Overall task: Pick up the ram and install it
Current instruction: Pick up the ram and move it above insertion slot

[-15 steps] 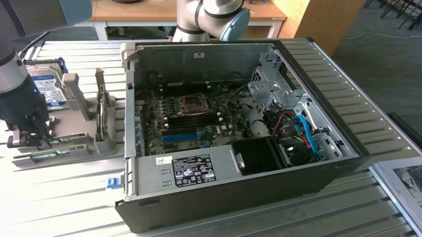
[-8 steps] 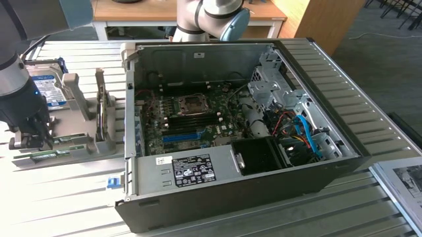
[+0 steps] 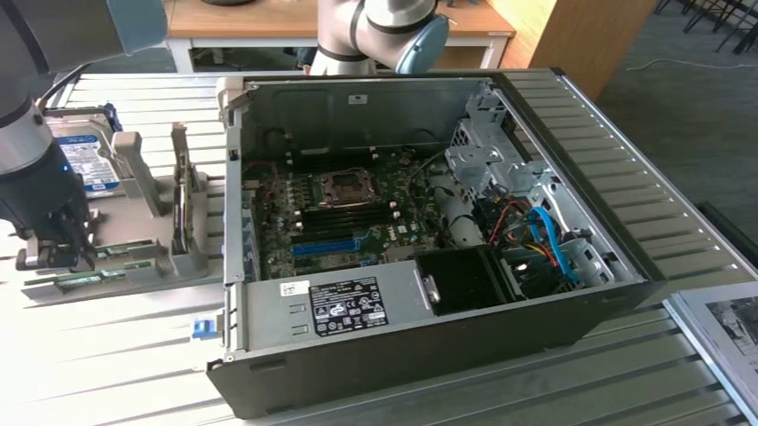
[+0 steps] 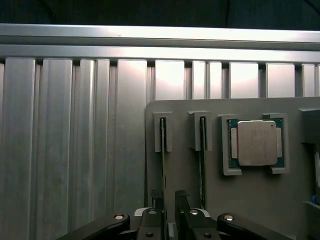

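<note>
In the exterior view the gripper (image 3: 57, 257) hangs low over a gray holder (image 3: 177, 257) on the slatted table (image 3: 119, 355), at the exterior view's left of the open computer case (image 3: 414, 355), with the ram (image 3: 81, 280) standing on edge in the holder just beside the fingertips and a hard drive (image 3: 85, 160) propped behind. In the wrist view the gripper (image 4: 170, 215) has its fingers (image 4: 156, 216) apart, clamped on nothing. The ram (image 4: 163, 150) sits in its slot and runs down to them, a second stick (image 4: 202, 150) lies in the neighbouring slot, and a square chip (image 4: 257, 142) sits beyond.
</note>
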